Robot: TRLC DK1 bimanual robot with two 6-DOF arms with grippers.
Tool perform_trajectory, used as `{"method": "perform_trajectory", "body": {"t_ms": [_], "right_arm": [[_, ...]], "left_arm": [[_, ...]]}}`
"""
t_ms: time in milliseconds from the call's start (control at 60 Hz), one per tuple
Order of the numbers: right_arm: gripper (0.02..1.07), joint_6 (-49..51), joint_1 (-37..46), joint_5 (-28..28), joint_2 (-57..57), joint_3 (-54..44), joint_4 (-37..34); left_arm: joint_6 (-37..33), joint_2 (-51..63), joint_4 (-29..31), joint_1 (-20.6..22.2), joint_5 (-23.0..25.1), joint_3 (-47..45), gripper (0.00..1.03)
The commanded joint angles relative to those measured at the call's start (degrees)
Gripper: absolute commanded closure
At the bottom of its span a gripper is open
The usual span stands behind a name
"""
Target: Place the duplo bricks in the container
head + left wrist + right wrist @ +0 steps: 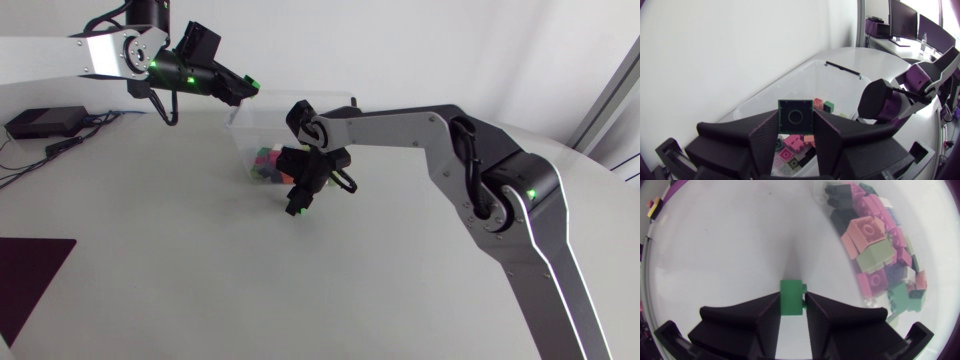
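The left fingers (765,142) grip a dark brick (796,116) straight above the open bin (840,87) — the nearer drop — while the right fingers (767,322) pinch a green brick (791,297) low at the counter (725,245), just beside the bin's wall.

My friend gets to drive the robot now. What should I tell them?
Left gripper: shut on a dark green brick, held above the open container.
Right gripper: shut on a green brick, low over the table, beside the container.
Done: many bricks already lie in the container.
Left to do: drop both held bricks in.
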State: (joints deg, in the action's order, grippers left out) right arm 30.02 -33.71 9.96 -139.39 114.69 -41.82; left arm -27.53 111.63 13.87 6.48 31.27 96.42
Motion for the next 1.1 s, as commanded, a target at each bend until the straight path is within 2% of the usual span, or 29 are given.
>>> {"method": "perform_trajectory", "body": {"t_ms": [0,83,150,217,300,333,367,583,833,1083], "right_arm": [[0.96,0.65,-0.39,-0.38,1.23,-3.42,-0.54],[0.96,0.92,-0.39,-0.46,4.48,-6.85,0.16],[0.96,1.0,-0.39,-0.46,7.03,-9.23,0.51],[1.0,1.09,-0.04,-0.2,10.02,-11.95,1.31],[1.0,1.09,0.32,-0.11,13.88,-15.11,1.31],[1.0,1.09,0.49,-0.02,15.64,-16.26,1.31],[1.0,1.09,0.67,-0.02,17.14,-17.22,1.31],[1.0,0.74,3.74,0.06,27.77,-20.56,0.69],[1.0,-1.1,8.67,1.82,33.22,-15.47,0.34],[0.99,-4.0,10.07,2.52,30.41,-7.73,1.31]], "left_arm": [[1.51,2.71,-0.51,0.9,0.55,2.02,0.88],[1.78,3.59,-0.86,1.34,0.11,2.46,0.86],[2.39,4.21,-1.56,1.61,-0.94,2.81,0.81],[2.83,4.91,-2.35,1.69,-1.82,3.16,0.69],[4.15,5.52,-4.2,1.87,-4.64,3.16,0.21],[4.24,5.52,-4.82,2.04,-5.95,2.89,0.09],[4.59,5.52,-5.52,2.13,-7.45,2.63,0.04],[7.14,2.8,-8.59,2.4,-14.22,0.43,0.04],[8.63,-1.16,-8.42,2.13,-21.16,-1.5,0.04],[9.6,-8.36,-8.68,1.25,-23.0,-8.53,0.04]]}}
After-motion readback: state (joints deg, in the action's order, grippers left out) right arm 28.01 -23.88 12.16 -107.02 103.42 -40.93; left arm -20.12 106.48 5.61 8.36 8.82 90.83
